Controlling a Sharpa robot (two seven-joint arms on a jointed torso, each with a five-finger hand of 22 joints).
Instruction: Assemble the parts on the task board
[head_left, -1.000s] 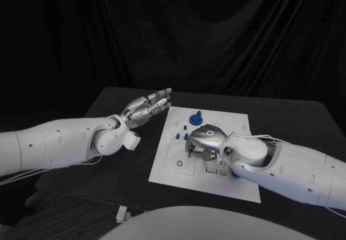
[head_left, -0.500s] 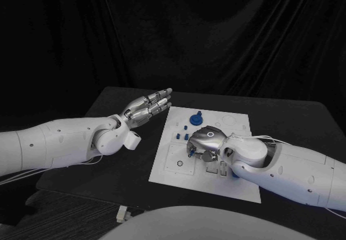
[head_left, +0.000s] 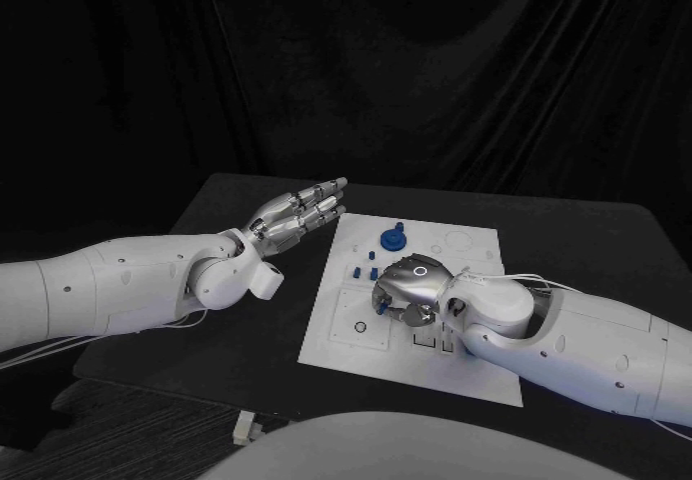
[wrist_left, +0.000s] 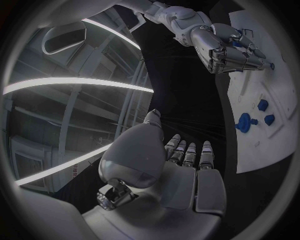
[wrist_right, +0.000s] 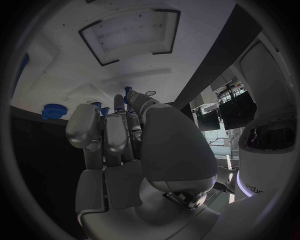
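Your right hand (head_left: 411, 290) works low over the middle of the white task board (head_left: 335, 345), fingers curled above the plate; there appears to be a small blue part (head_left: 379, 308) at its fingertips, but you cannot tell from these views whether it is pinched or merely touched. Just beyond the hand, a few small blue pegs (head_left: 361, 268) stand in the board, and farther back a larger round blue part (head_left: 392, 240) sits near the far edge. Several recesses on the near half look unfilled, so by this evidence the assembly is under way with much left to do. Off the board's far left corner, your left hand (head_left: 299, 213) hovers flat with fingers extended and apart, holding nothing. Compared with a second ago, the right hand has barely moved; the left hand and the standing parts have stayed put.
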